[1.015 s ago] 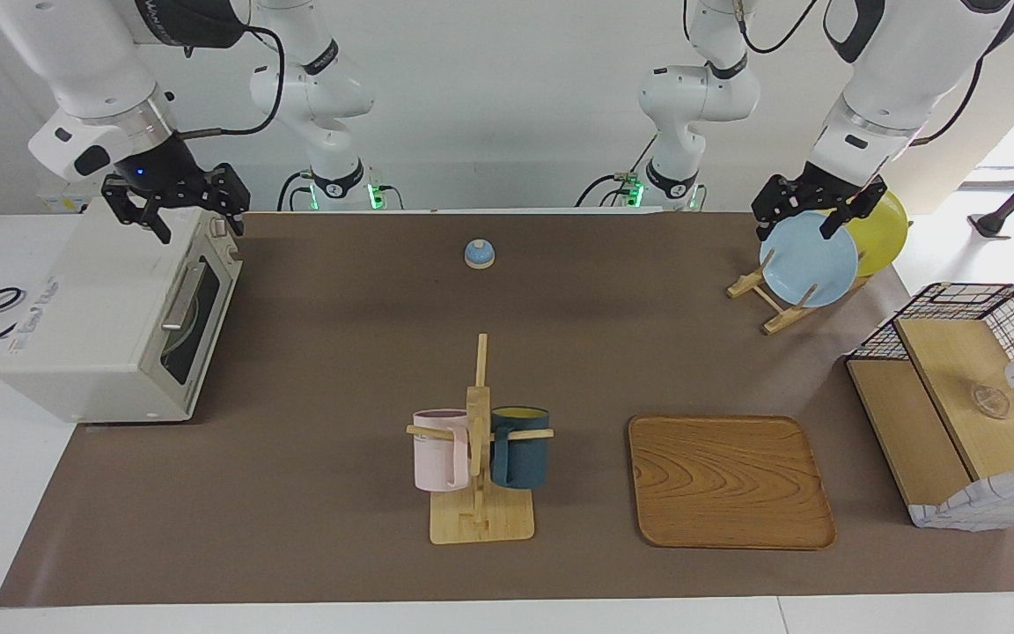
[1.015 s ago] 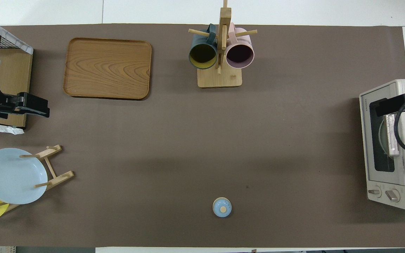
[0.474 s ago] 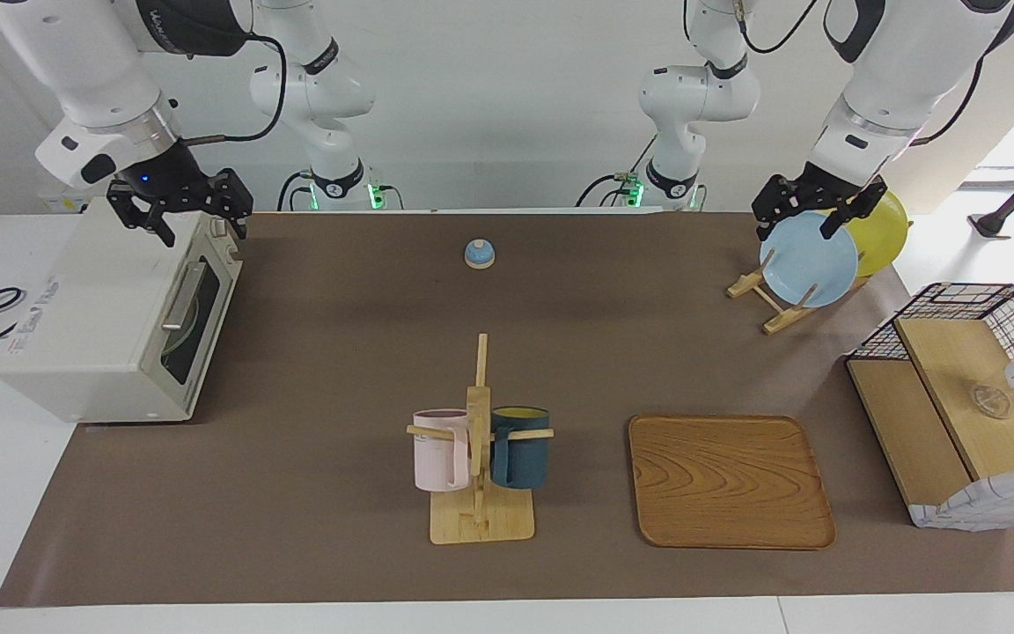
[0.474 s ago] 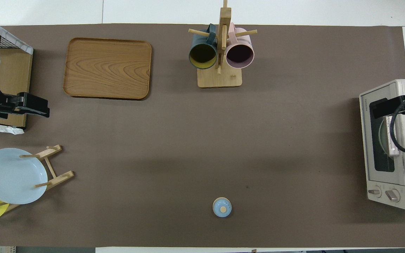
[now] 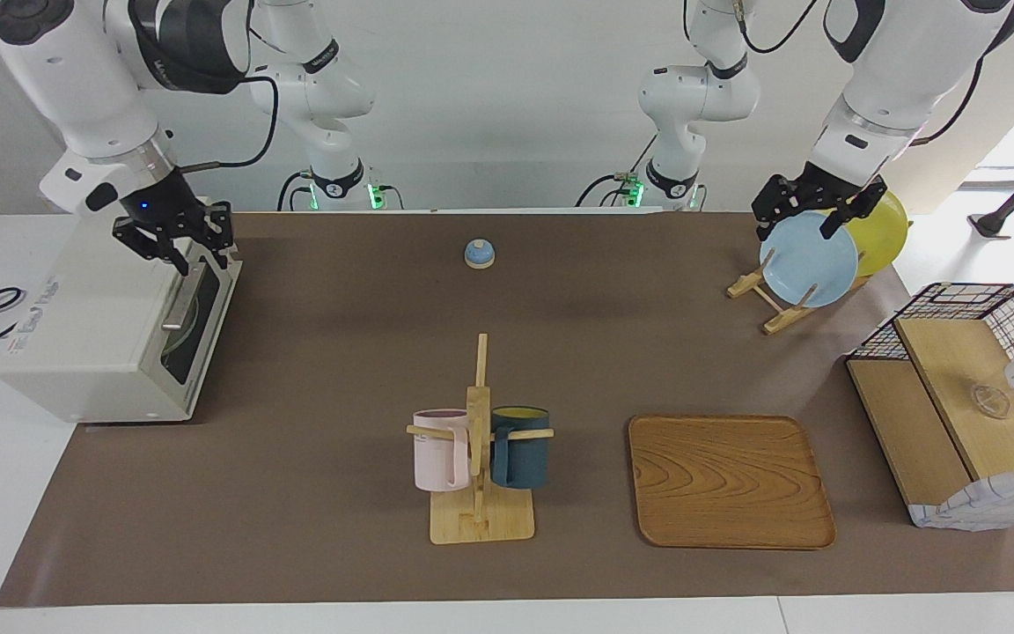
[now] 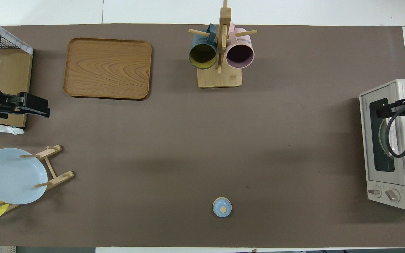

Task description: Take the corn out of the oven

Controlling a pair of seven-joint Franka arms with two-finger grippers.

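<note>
The cream-white oven (image 5: 93,326) stands at the right arm's end of the table with its dark glass door (image 5: 199,308) shut; it also shows in the overhead view (image 6: 396,147). The corn is hidden; only a pale round shape shows through the glass. My right gripper (image 5: 201,260) is open, fingers pointing down, just above the door's top edge and its metal bar handle (image 5: 180,304). In the overhead view the right gripper (image 6: 385,110) lies over the door. My left gripper (image 5: 811,220) is open and waits near the blue plate (image 5: 809,260).
A blue bell (image 5: 479,254) sits near the robots at mid table. A wooden mug rack (image 5: 481,440) with two mugs, a wooden tray (image 5: 730,480) and a wire-and-wood basket box (image 5: 973,423) stand farther out. The plate rack also holds a yellow plate (image 5: 881,233).
My right gripper has come down from over the oven's top toward the door's upper edge and handle. The left arm has not moved.
</note>
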